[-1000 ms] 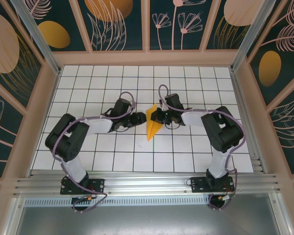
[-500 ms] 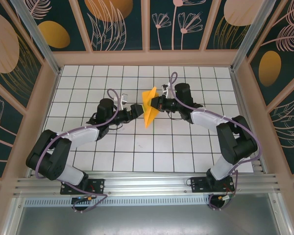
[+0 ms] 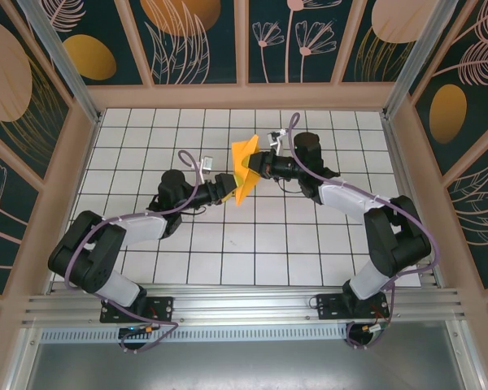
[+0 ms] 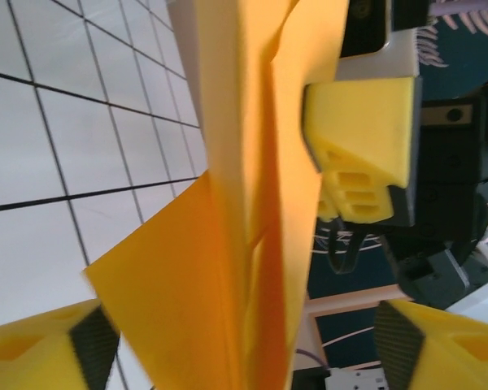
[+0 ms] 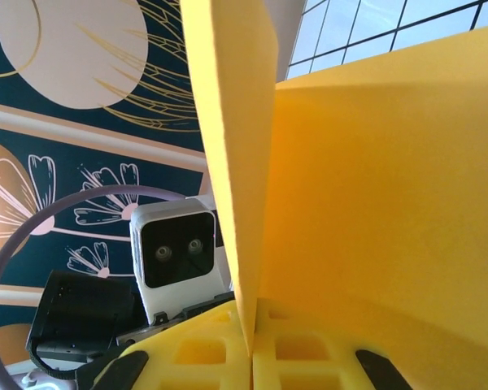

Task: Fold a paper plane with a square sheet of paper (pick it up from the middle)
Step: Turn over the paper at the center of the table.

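Both arms meet above the far middle of the white-tiled table (image 3: 146,244). The paper plane (image 3: 245,166) hangs between them, lifted off the surface. It is no flat square any more but a narrow, layered orange-yellow dart, nose towards the near side and one wing flaring out at the far end.

The right gripper (image 3: 260,168) comes in from the right and is pressed together on the folded body. In the right wrist view its yellow pads (image 5: 203,357) clamp the keel from both sides.

The left gripper (image 3: 230,185) sits just left of the nose. Its fingers (image 4: 37,349) stand spread with the paper passing between them, and no clear contact shows.

The main folds look done. What seems left is a last crease or wing spread, then setting the plane down.
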